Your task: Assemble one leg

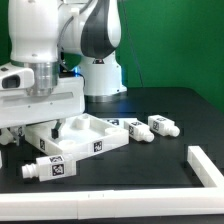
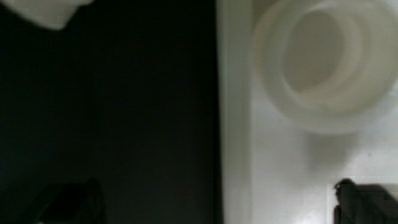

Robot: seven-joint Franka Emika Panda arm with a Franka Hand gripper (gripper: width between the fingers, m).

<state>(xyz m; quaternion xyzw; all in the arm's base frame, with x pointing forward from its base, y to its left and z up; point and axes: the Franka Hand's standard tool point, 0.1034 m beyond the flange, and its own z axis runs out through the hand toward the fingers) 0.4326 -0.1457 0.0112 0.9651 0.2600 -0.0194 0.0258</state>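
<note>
The large flat white square panel (image 1: 88,137) with raised corners lies on the black table. One leg (image 1: 50,169), a small white tagged block, lies in front of it at the exterior view's left. Two more legs (image 1: 137,128) (image 1: 163,125) lie to the panel's right. My gripper (image 1: 47,128) hangs low over the panel's left edge. In the wrist view the gripper (image 2: 217,205) is open and empty. One dark fingertip (image 2: 71,203) is over the black table and the other over the white panel (image 2: 267,150), beside a round corner socket (image 2: 329,60).
A raised white rail (image 1: 206,165) runs along the table's right and another along the front edge (image 1: 60,208). The robot's white base (image 1: 103,75) stands behind the parts, against a green backdrop.
</note>
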